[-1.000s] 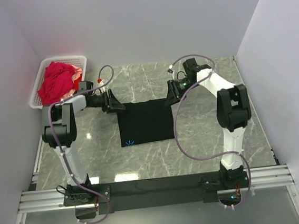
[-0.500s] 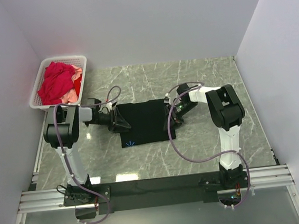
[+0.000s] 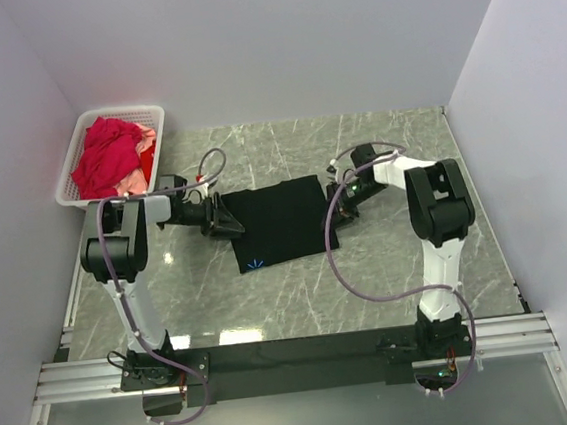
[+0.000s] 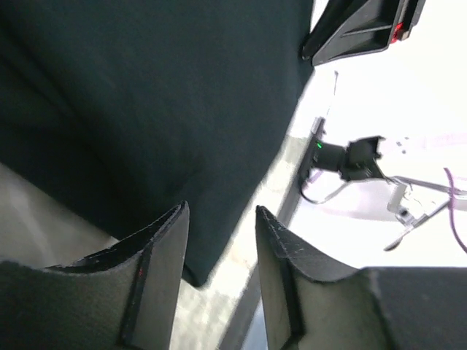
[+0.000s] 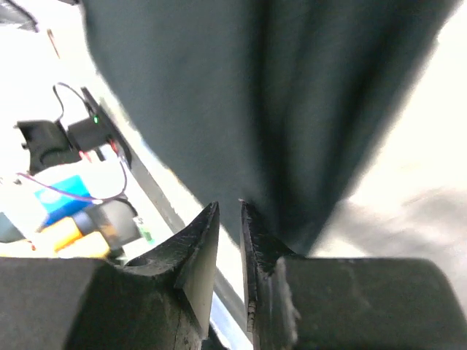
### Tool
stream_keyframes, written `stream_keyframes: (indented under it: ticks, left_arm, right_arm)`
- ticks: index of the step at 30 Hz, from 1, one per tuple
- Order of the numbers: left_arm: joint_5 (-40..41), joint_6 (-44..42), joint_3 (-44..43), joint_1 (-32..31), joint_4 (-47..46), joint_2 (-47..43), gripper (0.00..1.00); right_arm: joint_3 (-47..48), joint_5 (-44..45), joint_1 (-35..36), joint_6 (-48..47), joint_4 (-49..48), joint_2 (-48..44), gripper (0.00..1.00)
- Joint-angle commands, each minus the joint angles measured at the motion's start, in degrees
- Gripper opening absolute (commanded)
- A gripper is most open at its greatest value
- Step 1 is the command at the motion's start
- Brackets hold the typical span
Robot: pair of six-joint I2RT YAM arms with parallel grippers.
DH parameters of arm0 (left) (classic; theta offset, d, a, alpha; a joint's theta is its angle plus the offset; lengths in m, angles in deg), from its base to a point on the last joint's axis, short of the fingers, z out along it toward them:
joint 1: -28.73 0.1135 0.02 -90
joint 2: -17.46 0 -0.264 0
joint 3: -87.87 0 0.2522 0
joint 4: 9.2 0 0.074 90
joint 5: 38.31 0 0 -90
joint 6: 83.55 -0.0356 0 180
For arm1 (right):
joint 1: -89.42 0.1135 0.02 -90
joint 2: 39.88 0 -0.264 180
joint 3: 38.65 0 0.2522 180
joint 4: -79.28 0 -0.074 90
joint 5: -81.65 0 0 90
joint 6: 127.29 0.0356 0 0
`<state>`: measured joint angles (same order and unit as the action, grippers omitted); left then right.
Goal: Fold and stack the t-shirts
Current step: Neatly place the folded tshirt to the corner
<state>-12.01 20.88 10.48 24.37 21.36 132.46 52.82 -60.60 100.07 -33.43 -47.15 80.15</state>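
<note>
The black t-shirt [image 3: 280, 223] lies folded flat on the marble table, slightly tilted, with its small blue mark [image 3: 256, 263] at the near left corner. My left gripper [image 3: 229, 223] lies low at the shirt's left edge; in the left wrist view [image 4: 220, 211] its jaws stand apart with nothing between them, and the black cloth [image 4: 146, 95] lies just beyond. My right gripper [image 3: 338, 202] is at the shirt's right edge; in the right wrist view [image 5: 228, 204] its jaws stand narrowly apart with light showing through, and the cloth [image 5: 255, 87] lies just past the tips.
A white lattice basket [image 3: 118, 112] stands at the back left and holds crumpled crimson red shirts [image 3: 107, 154] with salmon pink cloth [image 3: 148, 137] beside them. Grey walls close in the left, back and right. A metal rail [image 3: 297, 357] runs along the near edge.
Both grippers moved toward the near side over the black shirt, then shifted it back a little. It now lies tilted. The left jaws are closing just short of the cloth, and the right gripper sits at the right edge.
</note>
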Motion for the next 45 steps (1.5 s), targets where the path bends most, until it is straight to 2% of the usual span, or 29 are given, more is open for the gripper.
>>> stream_keyframes:
  ticks: [1,7,9,14,21,26,28,30,32,33,34,35,36,38,39,41,45]
  left_arm:
    - [-5.2,-3.8,2.5,-0.6,5.0,-6.7,0.47]
    - [-6.2,1.7,9.4,-6.2,-1.1,-9.3,0.45]
    - [-4.0,4.6,12.1,-6.0,-4.8,-7.7,0.44]
    - [-0.7,5.7,13.5,-3.5,-8.8,-3.3,0.44]
    - [3.8,0.1,7.8,-1.9,-2.7,0.1,0.46]
    - [1.8,-1.7,2.7,-1.8,1.6,-1.5,0.48]
    - [1.4,-3.1,1.8,-1.6,4.9,-3.9,0.54]
    - [2.2,-3.9,2.0,-0.5,5.4,-9.9,0.59]
    - [3.7,-2.3,2.3,1.6,5.3,-16.0,0.64]
    - [4.9,-2.4,1.7,2.2,6.0,-17.4,0.66]
    - [5.9,-2.6,0.8,2.8,7.3,-18.5,0.67]
    - [6.9,-3.0,-1.3,3.7,9.4,-20.1,0.67]
    - [9.5,-3.0,-2.4,4.2,10.4,-20.7,0.67]
    - [12.0,-1.0,-4.6,6.4,10.7,-22.3,0.68]
    - [14.4,-0.4,-5.3,7.0,11.2,-22.5,0.69]
    - [16.1,0.9,-6.7,8.6,11.5,-23.2,0.69]
    - [18.2,1.9,-7.4,9.7,11.4,-24.5,0.69]
  right_arm:
    - [-2.0,-2.1,3.4,-3.3,0.3,-10.4,0.25]
    - [-7.1,-2.9,6.8,-1.8,-1.8,-9.4,0.25]
    - [-7.7,-1.4,6.6,-0.1,-3.4,-6.8,0.25]
    - [-6.0,0.5,4.6,0.4,-4.2,-0.6,0.25]
    - [-5.0,3.7,0.4,0.5,-1.9,2.1,0.24]
    - [-4.2,5.3,-1.5,-2.4,1.7,-3.4,0.22]
    - [-2.7,8.8,-1.3,-2.9,2.5,-8.6,0.24]
    - [-0.4,11.5,-0.8,-2.1,2.1,-14.5,0.32]
    - [1.5,19.4,1.9,-0.6,0.7,-18.5,0.44]
    - [1.7,22.9,3.7,-0.5,0.0,-21.9,0.54]
    - [1.7,32.6,6.5,-0.6,-0.7,-23.3,0.61]
    - [1.7,36.7,9.3,-1.0,-1.6,-24.4,0.78]
    - [1.7,40.9,15.1,-0.9,-1.8,-25.5,0.85]
    - [1.6,50.6,20.0,2.4,-3.0,-25.2,0.87]
    - [2.3,52.1,24.5,3.4,-2.6,-22.8,0.87]
    - [5.3,58.7,28.1,6.3,-0.7,-19.2,0.88]
    - [10.4,64.8,33.7,7.8,0.7,-9.0,0.88]
